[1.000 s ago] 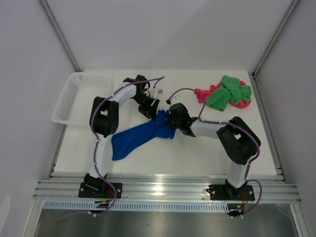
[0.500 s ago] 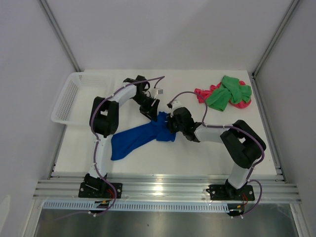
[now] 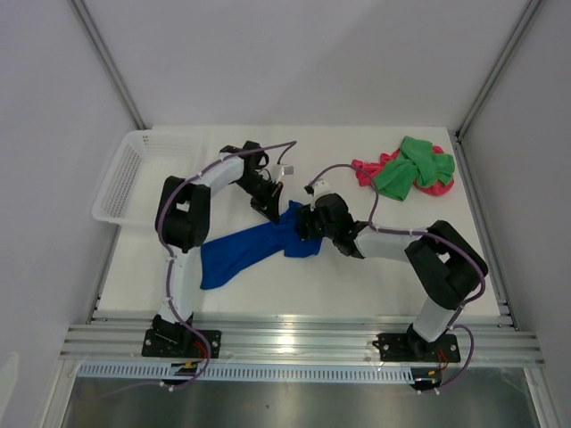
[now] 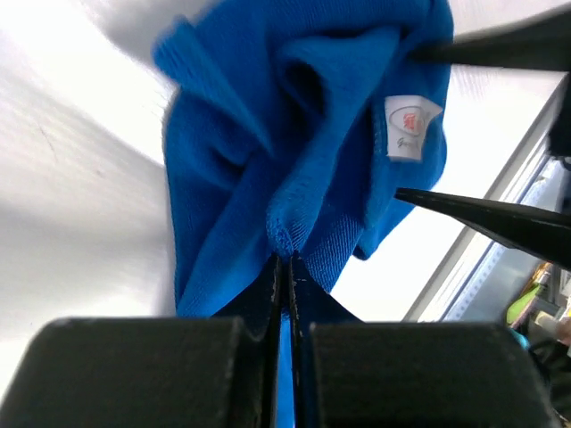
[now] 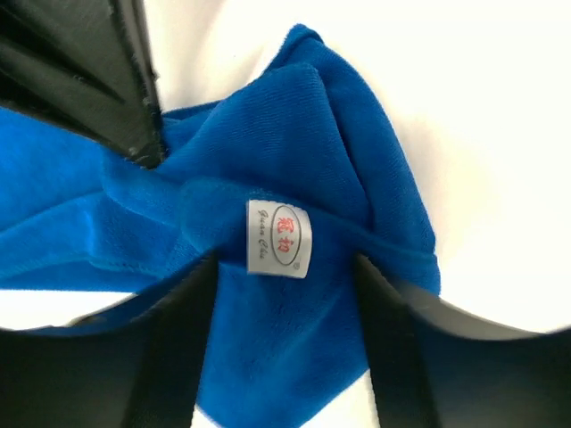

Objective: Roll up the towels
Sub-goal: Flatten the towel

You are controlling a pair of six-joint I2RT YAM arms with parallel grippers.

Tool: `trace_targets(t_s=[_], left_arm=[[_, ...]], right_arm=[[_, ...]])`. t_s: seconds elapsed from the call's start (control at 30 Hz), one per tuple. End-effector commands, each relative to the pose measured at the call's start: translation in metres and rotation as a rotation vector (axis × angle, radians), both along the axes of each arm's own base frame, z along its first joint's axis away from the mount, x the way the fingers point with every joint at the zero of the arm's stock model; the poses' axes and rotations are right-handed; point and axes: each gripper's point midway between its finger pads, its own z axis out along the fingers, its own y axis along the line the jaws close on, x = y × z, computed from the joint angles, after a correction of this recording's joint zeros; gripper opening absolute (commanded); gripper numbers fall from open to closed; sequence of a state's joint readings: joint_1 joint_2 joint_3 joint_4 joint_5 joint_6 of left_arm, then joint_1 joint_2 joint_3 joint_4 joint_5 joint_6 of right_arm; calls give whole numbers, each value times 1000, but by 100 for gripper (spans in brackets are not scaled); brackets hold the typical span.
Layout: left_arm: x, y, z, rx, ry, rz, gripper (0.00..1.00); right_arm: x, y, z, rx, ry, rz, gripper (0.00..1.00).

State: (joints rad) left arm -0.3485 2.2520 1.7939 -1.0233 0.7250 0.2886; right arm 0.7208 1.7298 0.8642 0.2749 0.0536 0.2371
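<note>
Blue towel [image 3: 250, 250] bunched at centre of surface [image 3: 357, 276], my left gripper [image 4: 285, 260] clenched on its fold, my right gripper [image 5: 284, 267] released, jaws astride its labelled corner, green towel [image 3: 406, 171] atop pink-red towel [image 3: 364, 169] back right.

White table [image 3: 357, 278] with mesh basket [image 3: 134, 174], blue towel [image 3: 243, 251], green towel [image 3: 410, 169], pink towel [image 3: 364, 169]

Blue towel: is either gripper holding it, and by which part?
The left gripper is shut on a bunched fold of the royal blue microfibre towel at its far end, near the white label. The right gripper is open, straddling that end.
</note>
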Motion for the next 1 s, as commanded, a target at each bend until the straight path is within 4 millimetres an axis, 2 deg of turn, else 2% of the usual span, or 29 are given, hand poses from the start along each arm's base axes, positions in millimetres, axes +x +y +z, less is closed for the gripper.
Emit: trace_targets(t_s=[0.0, 0.03, 0.1, 0.17, 0.27, 0.4, 0.53, 0.73, 0.97], left_arm=[[8, -2, 31, -23, -175, -20, 1], [11, -2, 34, -27, -221, -29, 1], [9, 0, 28, -1, -240, -37, 1], [7, -1, 25, 1, -237, -50, 1], [5, -3, 21, -6, -218, -51, 1], [4, -3, 21, -8, -216, -50, 0], [2, -5, 26, -24, -214, -51, 1], [2, -6, 29, -30, -215, -49, 1], [2, -5, 29, -25, -211, -47, 1]], right_arm=[[8, -9, 37, 28, -80, -84, 69], [11, -15, 50, 30, -114, -136, 70], [10, -20, 57, 12, -128, -183, 70], [8, -11, 70, -9, -173, -202, 70], [2, 3, 65, -40, -170, -193, 66], [4, 20, 68, 33, -127, -197, 58], [8, 30, 62, 34, -106, -185, 51], [16, 42, 42, -18, -76, -164, 51], [24, 36, 27, -57, -64, -200, 48]])
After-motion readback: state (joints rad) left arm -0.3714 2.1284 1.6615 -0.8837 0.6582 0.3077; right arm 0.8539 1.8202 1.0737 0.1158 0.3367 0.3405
